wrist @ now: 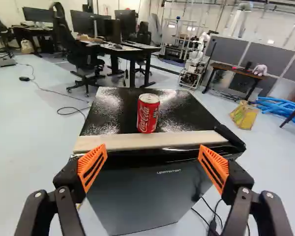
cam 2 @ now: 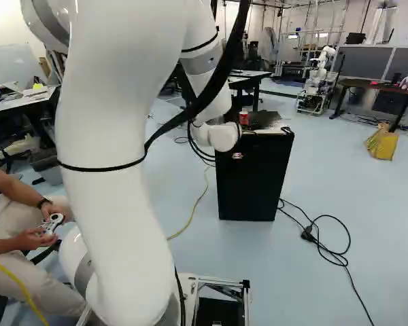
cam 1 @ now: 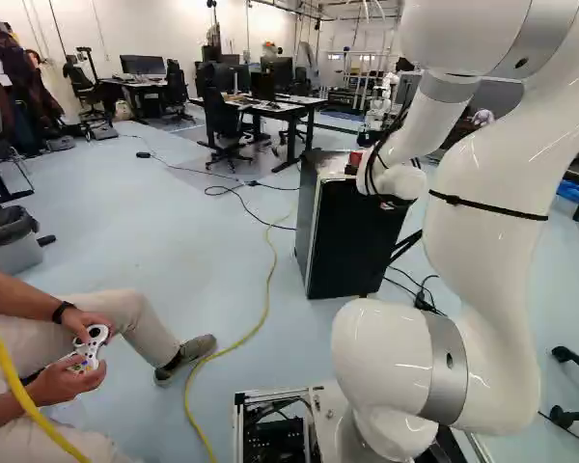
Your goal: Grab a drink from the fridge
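In the left base view my gripper is mostly hidden behind the wrist, by the upper part of the black fridge. The wrist view shows the gripper open, nothing between its orange-padded fingers. Ahead of it stands the fridge, its dark front facing the gripper and looking closed. A pale strip runs along the top's near edge, with a black piece at one end. The red drink can stands upright on the fridge top, beyond the strip. The right base view shows the can beside the wrist.
A seated person holding a controller is at the left of the left base view. A yellow cable crosses the floor left of the fridge; black cables lie right of it. Desks and chairs stand behind, with another robot farther back.
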### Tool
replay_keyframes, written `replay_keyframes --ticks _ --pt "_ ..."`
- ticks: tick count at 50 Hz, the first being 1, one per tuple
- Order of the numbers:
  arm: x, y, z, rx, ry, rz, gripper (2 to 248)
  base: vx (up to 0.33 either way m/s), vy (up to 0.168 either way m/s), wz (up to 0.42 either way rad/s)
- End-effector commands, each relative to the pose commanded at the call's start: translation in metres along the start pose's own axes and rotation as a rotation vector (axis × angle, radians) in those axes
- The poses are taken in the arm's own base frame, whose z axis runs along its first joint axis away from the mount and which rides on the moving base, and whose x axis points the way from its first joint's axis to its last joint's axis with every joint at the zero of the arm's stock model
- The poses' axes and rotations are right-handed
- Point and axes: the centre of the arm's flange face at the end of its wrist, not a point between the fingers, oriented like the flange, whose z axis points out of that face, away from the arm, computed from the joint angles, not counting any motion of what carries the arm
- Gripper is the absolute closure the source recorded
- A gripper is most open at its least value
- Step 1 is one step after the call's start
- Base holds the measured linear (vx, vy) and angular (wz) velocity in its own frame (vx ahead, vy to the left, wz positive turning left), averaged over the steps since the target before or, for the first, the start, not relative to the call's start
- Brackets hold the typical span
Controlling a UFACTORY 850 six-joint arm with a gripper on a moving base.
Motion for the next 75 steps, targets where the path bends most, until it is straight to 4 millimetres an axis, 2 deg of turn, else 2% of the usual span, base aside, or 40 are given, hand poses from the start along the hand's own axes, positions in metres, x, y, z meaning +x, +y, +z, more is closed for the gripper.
replay_keyframes --ticks 11,33,63,75 --pt "-0.008 0.002 0.01 -0.046 -0.003 0.046 3 0.0 0.0 0.0" --pt "-0.027 -0.01 0.037 -0.024 -0.027 0.049 3 0.0 0.0 0.0" --pt "-0.045 -0.032 0.096 0.018 0.043 0.041 3 0.0 0.0 0.0" --pt "-0.042 -0.036 0.118 0.026 0.108 0.038 3 0.0 0.0 0.0"
